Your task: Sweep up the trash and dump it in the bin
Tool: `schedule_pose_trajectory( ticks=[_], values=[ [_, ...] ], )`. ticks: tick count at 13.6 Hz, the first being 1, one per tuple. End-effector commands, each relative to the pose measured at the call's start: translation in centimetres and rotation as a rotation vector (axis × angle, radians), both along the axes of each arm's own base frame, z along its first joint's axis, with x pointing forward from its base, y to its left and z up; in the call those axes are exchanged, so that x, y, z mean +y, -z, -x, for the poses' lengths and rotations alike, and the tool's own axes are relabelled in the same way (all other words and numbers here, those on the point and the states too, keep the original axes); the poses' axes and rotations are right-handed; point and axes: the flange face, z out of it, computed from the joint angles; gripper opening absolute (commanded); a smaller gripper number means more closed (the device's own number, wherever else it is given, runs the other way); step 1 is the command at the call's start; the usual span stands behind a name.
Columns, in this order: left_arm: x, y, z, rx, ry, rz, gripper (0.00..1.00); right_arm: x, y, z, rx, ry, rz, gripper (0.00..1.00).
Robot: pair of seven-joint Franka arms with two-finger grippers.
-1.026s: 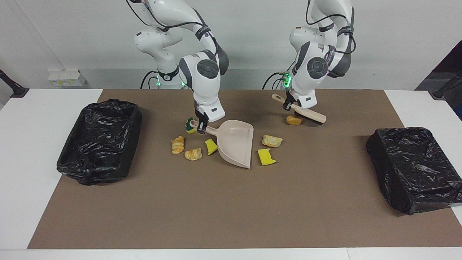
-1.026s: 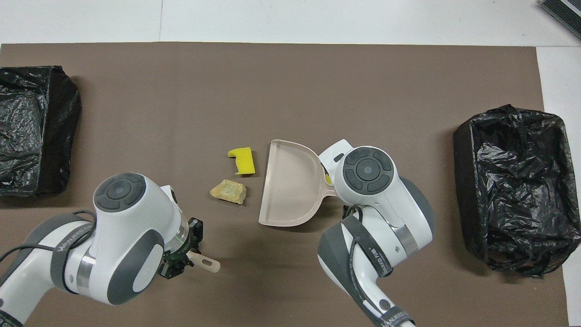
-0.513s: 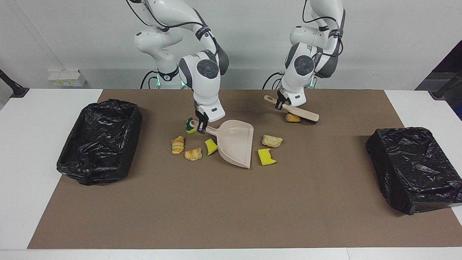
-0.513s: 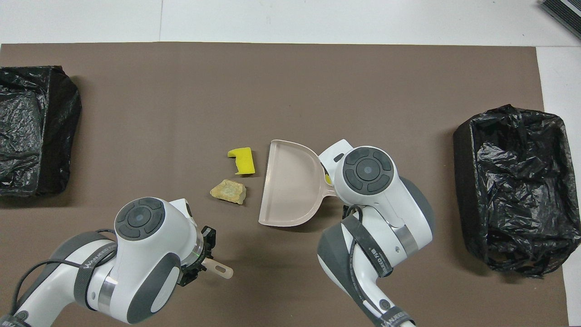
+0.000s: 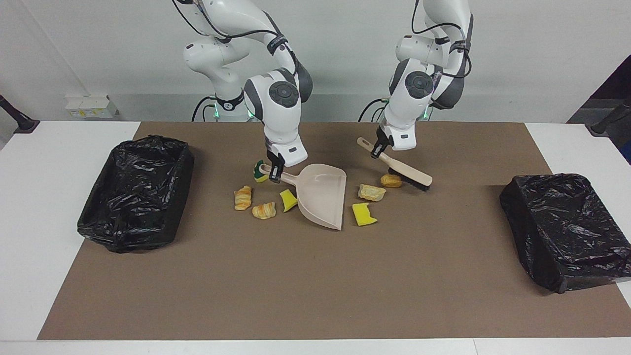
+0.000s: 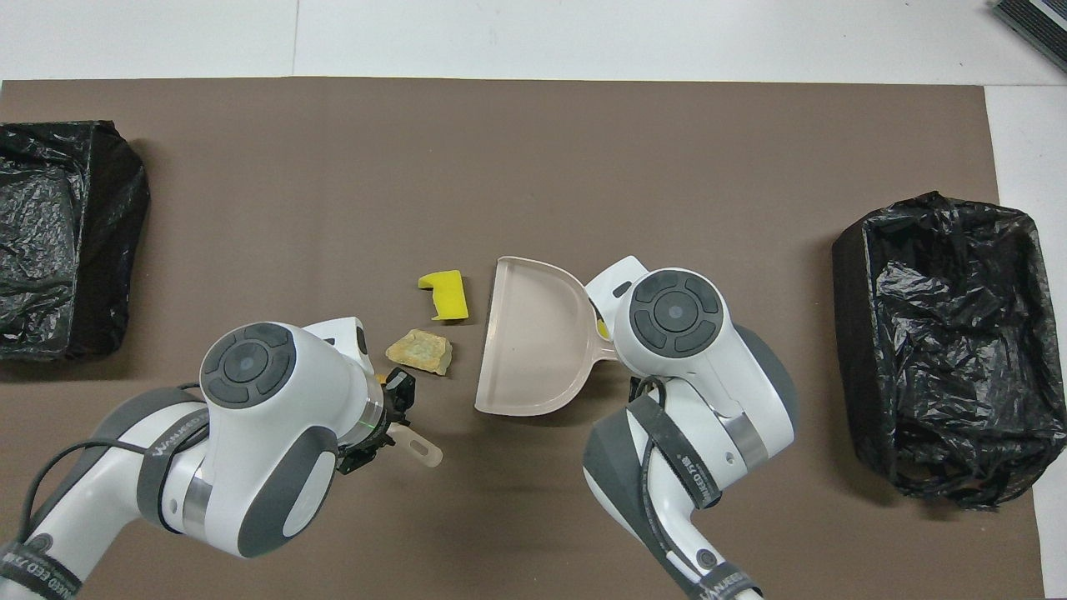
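My left gripper (image 5: 378,149) is shut on the handle of the beige brush (image 5: 406,173), whose bristles rest on the mat against an orange lump (image 5: 391,181) of trash. A tan lump (image 5: 371,192) and a yellow sponge (image 5: 364,214) lie between that lump and the mouth of the beige dustpan (image 5: 320,195). The right gripper (image 5: 275,172) is shut on the dustpan's handle. A green-and-yellow sponge (image 5: 258,171), two croissant-like lumps (image 5: 242,197) and a yellow piece (image 5: 288,199) lie around the handle. In the overhead view the arms hide most of these, leaving the dustpan (image 6: 529,333), yellow sponge (image 6: 444,293) and tan lump (image 6: 419,351).
A bin lined with a black bag (image 5: 123,231) stands at the right arm's end of the brown mat, and a second one (image 5: 542,246) at the left arm's end. Bare mat stretches from the dustpan to the table edge farthest from the robots.
The left gripper has carried the brush away from the robots, pushing the orange lump up beside the tan lump. The right gripper and the dustpan have stayed put.
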Motion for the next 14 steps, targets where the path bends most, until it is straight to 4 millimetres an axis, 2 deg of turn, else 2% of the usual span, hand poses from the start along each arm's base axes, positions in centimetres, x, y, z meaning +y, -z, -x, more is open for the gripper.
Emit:
schedule_pose_trajectory(
  ticks=[1,3,7,9,12,14],
  values=[
    [2.3,-2.7,-1.1,0.046,-0.015,0.012,0.0,-0.2,-0.5,0.7,-0.023,-0.008,0.006,0.0],
    [2.7,-2.3,1.2,0.095,0.005,-0.007,0.0,-0.2,-0.4,0.8,-0.02,-0.006,0.007,0.0],
    [3.4,1.3,3.7,0.134,0.194,0.031,0.0,-0.4,-0.1,1.1,-0.021,0.029,0.01,0.0],
    [1.9,2.2,5.0,0.114,0.337,0.055,0.0,0.2,0.2,1.4,-0.02,0.019,0.011,0.0],
    [1.6,3.1,4.7,0.068,0.525,0.106,0.0,0.6,0.3,1.6,-0.02,0.017,0.01,0.0],
    [1.2,3.6,4.1,0.032,0.582,0.133,0.0,0.6,0.3,1.6,-0.02,0.018,0.01,0.0]
  ],
)
